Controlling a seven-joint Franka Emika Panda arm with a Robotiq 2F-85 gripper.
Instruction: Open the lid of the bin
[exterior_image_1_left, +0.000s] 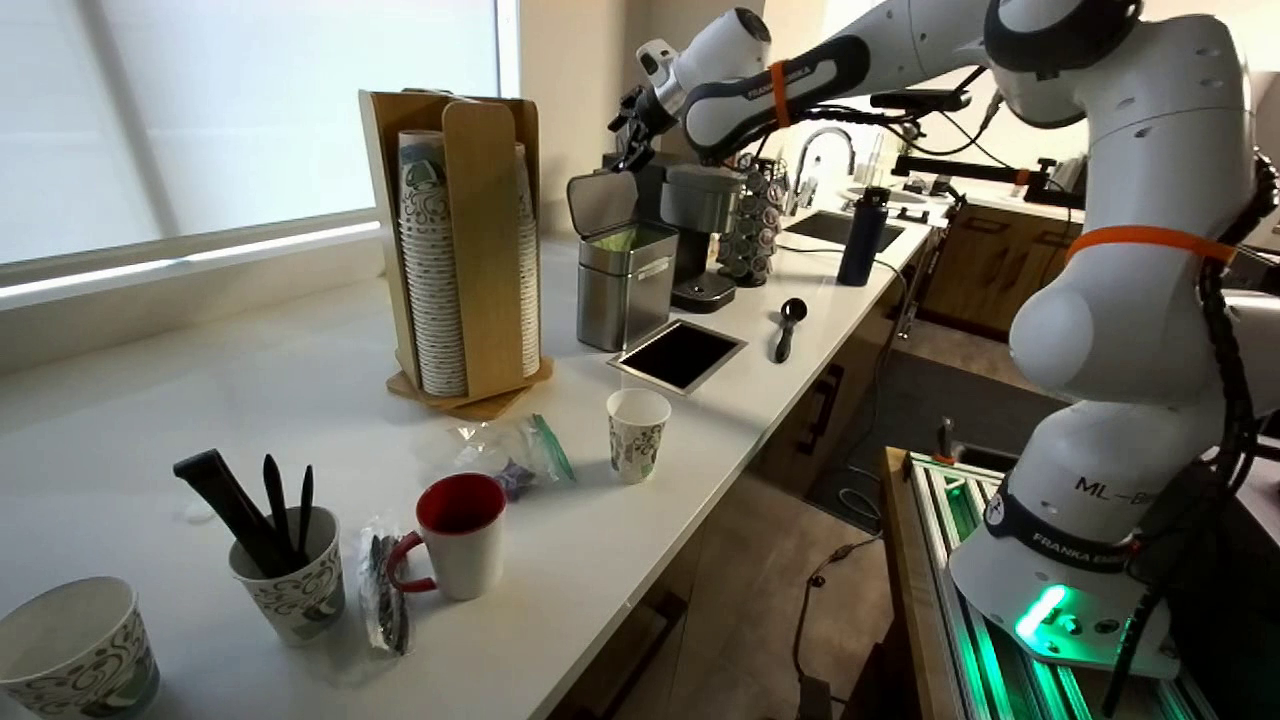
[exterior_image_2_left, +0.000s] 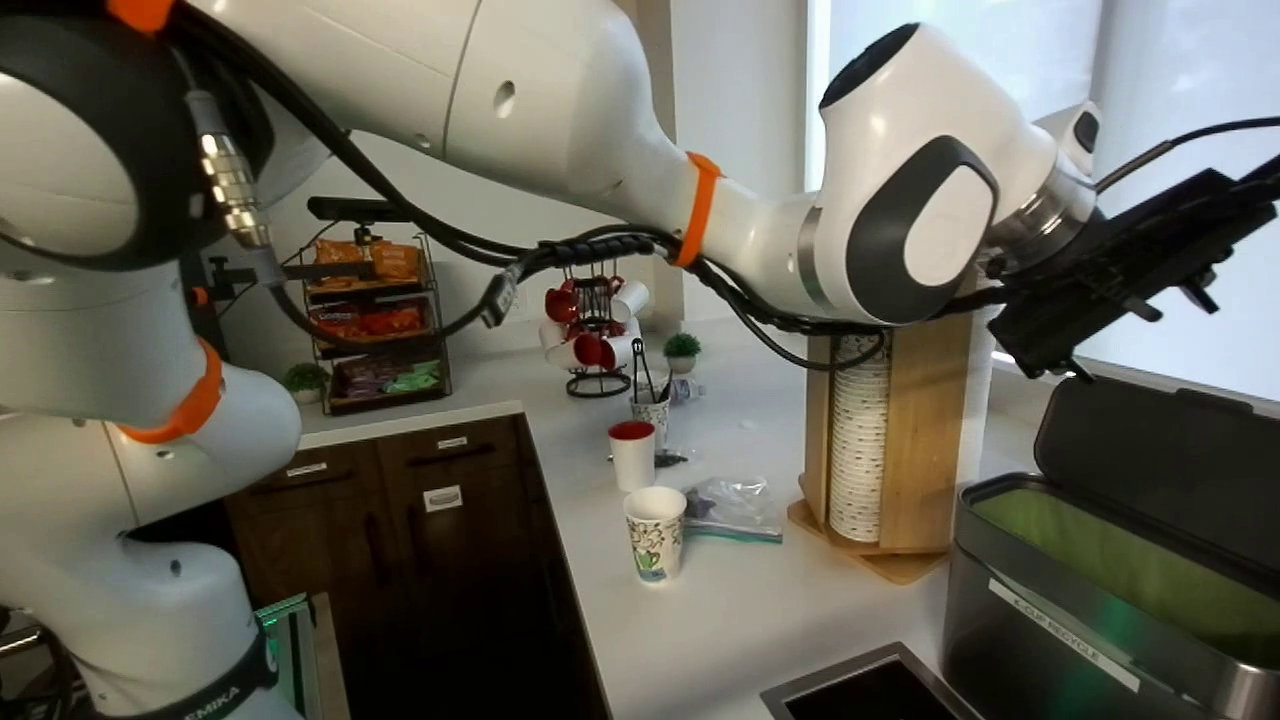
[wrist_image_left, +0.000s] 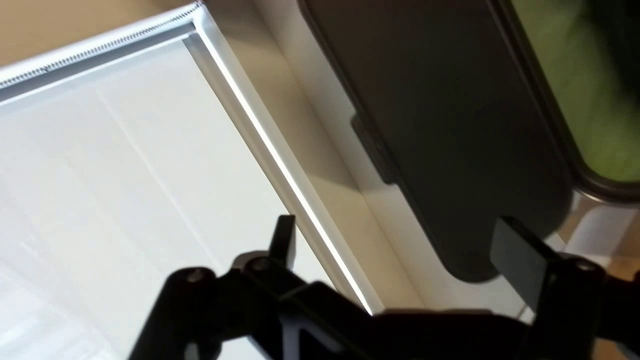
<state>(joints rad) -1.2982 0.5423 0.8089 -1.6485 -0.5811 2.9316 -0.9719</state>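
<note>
Standing toward the back edge of the counter (exterior_image_1_left: 330, 340), the bin (exterior_image_1_left: 625, 300) has its lid (exterior_image_1_left: 603, 203) raised along the side nearest the window (exterior_image_1_left: 250, 110), so green lining (exterior_image_2_left: 1110, 550) shows in its uncovered mouth. Its label (exterior_image_2_left: 1060, 632), reading K-CUP RECYCLE, faces the front edge, and a metal-framed cut-out (exterior_image_1_left: 680, 356) is set into the counter between bin and edge. Above the raised lid hangs the tool (wrist_image_left: 395, 240), its two fingers (wrist_image_left: 520, 262) spread well apart; in the wrist view one fingertip overlaps the lid's rounded corner, though whether they touch I cannot tell. A wooden cup holder (exterior_image_1_left: 482, 235) stands to one side of the bin, a coffee maker (exterior_image_1_left: 702, 208) just beside it on the other. Near the front edge lies a dark scoop (exterior_image_1_left: 789, 328), with a dark blue bottle (exterior_image_1_left: 863, 240) upright beyond it; also near that edge stand a patterned paper cup (exterior_image_1_left: 637, 440) and a white mug (exterior_image_1_left: 468, 550), red inside.
</note>
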